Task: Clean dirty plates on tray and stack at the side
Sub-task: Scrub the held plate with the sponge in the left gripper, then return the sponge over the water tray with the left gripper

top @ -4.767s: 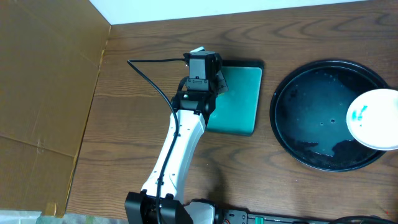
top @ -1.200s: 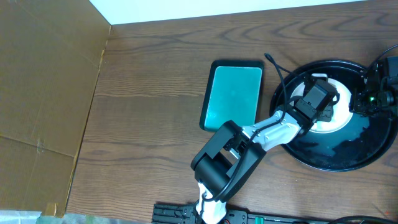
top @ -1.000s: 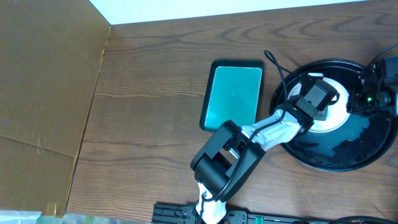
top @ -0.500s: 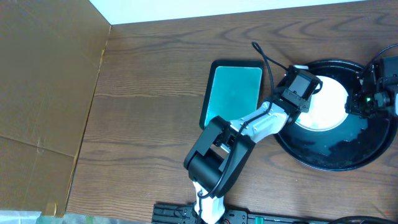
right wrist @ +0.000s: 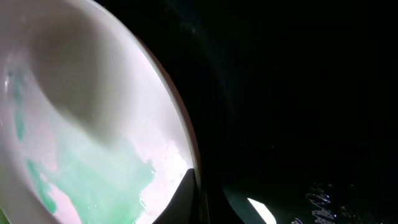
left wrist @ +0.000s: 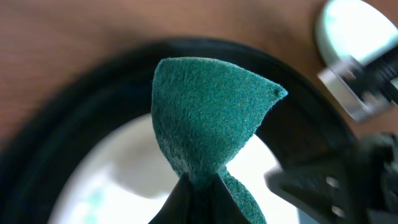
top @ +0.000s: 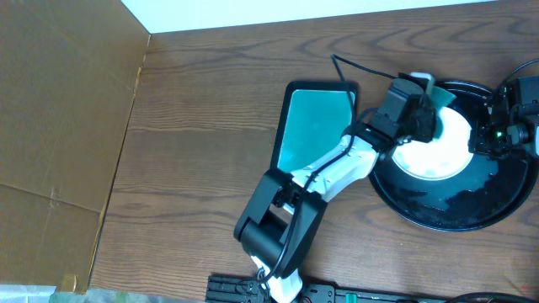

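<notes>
One dirty plate (top: 438,150), white with a teal smear, lies on the black tray (top: 438,215). My left gripper (top: 424,103) is shut on a green sponge (top: 441,94) and holds it over the plate's far-left edge. In the left wrist view the sponge (left wrist: 208,118) stands up from the jaws (left wrist: 199,196) above the plate (left wrist: 118,180). My right gripper (top: 482,139) is shut on the plate's right rim. The right wrist view shows the jaws (right wrist: 198,193) pinching the smeared plate (right wrist: 93,149) over the tray (right wrist: 298,93). Other plates are out of view.
A rectangular teal dish (top: 316,126) with a black rim lies left of the tray, partly under my left arm. A cardboard wall (top: 63,126) stands at the far left. A white round shape (left wrist: 354,28) beyond the tray is unclear.
My left gripper has moved with the sponge from the plate's middle to its far-left edge, uncovering most of the plate. The right gripper has stayed on the rim.
</notes>
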`<move>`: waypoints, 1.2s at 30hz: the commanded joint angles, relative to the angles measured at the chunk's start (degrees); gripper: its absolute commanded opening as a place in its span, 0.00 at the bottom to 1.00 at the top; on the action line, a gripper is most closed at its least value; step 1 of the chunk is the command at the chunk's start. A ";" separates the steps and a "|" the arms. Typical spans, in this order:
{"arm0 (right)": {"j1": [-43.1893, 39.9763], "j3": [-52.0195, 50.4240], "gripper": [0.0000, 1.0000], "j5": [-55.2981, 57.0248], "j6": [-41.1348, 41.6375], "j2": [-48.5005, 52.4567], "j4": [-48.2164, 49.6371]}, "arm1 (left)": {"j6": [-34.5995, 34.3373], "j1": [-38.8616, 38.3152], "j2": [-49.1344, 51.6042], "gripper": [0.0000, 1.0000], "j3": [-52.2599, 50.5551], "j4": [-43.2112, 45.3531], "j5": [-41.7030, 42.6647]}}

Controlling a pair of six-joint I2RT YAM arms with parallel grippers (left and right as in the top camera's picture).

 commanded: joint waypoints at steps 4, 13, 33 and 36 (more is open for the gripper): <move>0.02 0.68 0.01 1.40 -0.07 1.42 -0.28 | -0.20 0.20 5.95 0.07 -0.17 4.57 5.60; 0.02 0.68 0.01 1.40 -0.07 1.42 -0.28 | 3.50 3.04 9.20 0.07 -0.15 3.21 -10.21; 0.02 0.68 0.01 1.66 -0.04 1.42 -0.24 | -7.17 0.98 -2.95 0.07 -0.76 -11.41 5.14; 0.02 0.68 0.01 1.64 -0.04 1.42 -0.22 | -7.50 -0.90 0.15 0.07 -0.76 -10.69 5.11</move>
